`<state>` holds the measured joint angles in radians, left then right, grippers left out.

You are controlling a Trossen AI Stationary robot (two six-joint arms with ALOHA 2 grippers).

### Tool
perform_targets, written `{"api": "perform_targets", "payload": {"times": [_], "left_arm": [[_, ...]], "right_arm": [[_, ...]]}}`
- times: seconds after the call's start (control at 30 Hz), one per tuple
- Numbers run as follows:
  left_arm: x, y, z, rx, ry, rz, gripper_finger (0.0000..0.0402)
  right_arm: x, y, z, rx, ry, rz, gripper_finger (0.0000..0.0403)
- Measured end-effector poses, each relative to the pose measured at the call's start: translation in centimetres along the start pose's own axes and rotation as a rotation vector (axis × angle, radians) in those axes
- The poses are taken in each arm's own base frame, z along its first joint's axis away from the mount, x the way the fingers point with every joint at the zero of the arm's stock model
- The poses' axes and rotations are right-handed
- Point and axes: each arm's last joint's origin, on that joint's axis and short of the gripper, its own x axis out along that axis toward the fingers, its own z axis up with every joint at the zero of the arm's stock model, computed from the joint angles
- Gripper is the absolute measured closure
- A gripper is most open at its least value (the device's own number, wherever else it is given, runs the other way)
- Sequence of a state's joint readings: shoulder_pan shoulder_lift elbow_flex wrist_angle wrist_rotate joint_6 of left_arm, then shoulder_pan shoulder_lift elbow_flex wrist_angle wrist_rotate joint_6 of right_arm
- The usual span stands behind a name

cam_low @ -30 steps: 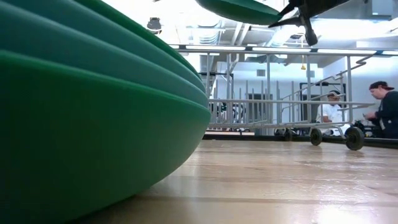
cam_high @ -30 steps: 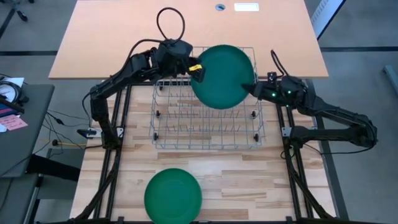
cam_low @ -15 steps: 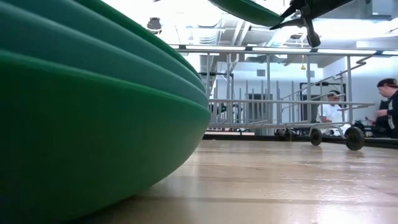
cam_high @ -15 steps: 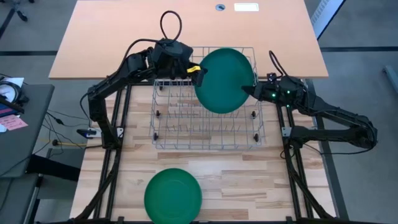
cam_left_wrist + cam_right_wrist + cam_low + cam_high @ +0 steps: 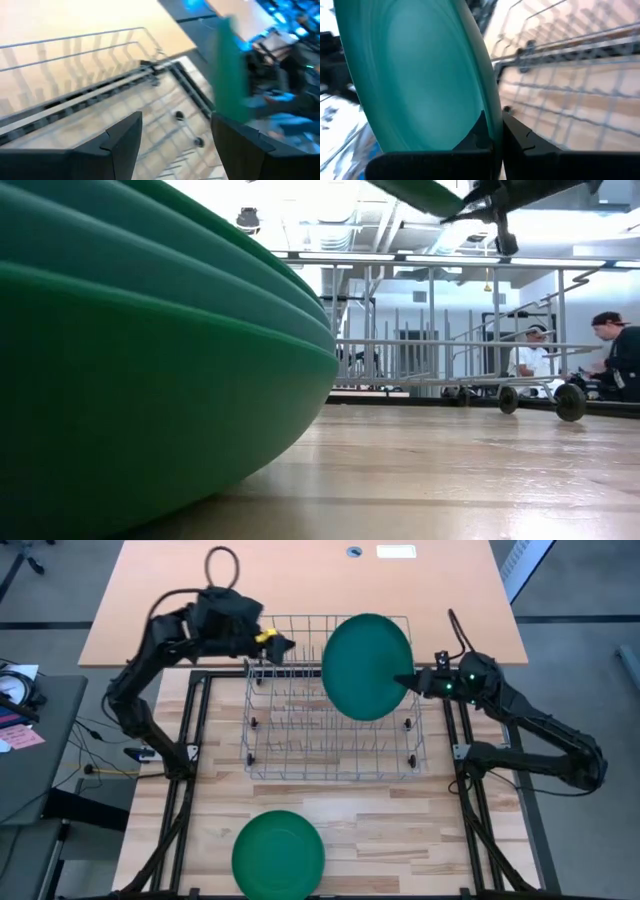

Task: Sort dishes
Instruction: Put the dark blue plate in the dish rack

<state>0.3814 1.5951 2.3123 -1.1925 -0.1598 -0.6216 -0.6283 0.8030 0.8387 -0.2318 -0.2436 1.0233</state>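
A teal dish (image 5: 367,665) hangs over the wire rack (image 5: 300,755), its far right part. My right gripper (image 5: 405,681) is shut on its right rim. In the low view this dish (image 5: 420,192) shows at the top. My left gripper (image 5: 277,640) stands open with nothing between its fingers, over the rack's far left corner and apart from the dish. In the left wrist view the dish (image 5: 231,75) shows edge-on beyond the open fingers (image 5: 125,137). A stack of green dishes (image 5: 278,852) rests bottom-down on the table near its front edge. My right gripper pinches the dish's rim (image 5: 492,117) between its two fingers, one on each face. The fingers come about level from the table's right side. The dish is lifted clear above the rack and tilted, its free side higher than the held side.
The wire rack (image 5: 450,370) has rows of upright tines and small wheels. The green stack (image 5: 150,380) fills the left of the low view. People sit in the room beyond the table (image 5: 620,360). Bare wood lies between the rack and the stack.
My left gripper has opened, let go of the dish's left rim, and drawn away toward the table's left edge, rising a little. The dish stays in my right gripper, has shifted slightly toward the right and tipped a bit more steeply.
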Motion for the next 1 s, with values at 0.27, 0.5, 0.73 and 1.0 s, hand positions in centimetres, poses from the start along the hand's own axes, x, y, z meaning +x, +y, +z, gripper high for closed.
{"api": "perform_targets", "payload": {"times": [0.27,0.5,0.73,1.0], "left_arm": [[-0.4,3.0,0.8,-0.030,0.032,0.129,0.0171],[0.8,3.5,1.3,-0.073,0.090,0.046,0.0171],[1.6,2.9,1.2,-0.047,0.127,-0.046,0.0171],[1.4,1.6,0.4,-0.021,0.170,-0.109,0.0171]], "right_arm": [[0.1,3.1,1.3,-0.079,0.050,0.427,0.0388],[-1.6,7.5,1.7,-0.165,-0.078,0.923,0.0388],[-2.8,9.9,-0.5,-0.347,-0.130,1.318,0.0387],[-2.1,11.2,-3.4,-0.364,-0.169,1.529,0.0387]]}}
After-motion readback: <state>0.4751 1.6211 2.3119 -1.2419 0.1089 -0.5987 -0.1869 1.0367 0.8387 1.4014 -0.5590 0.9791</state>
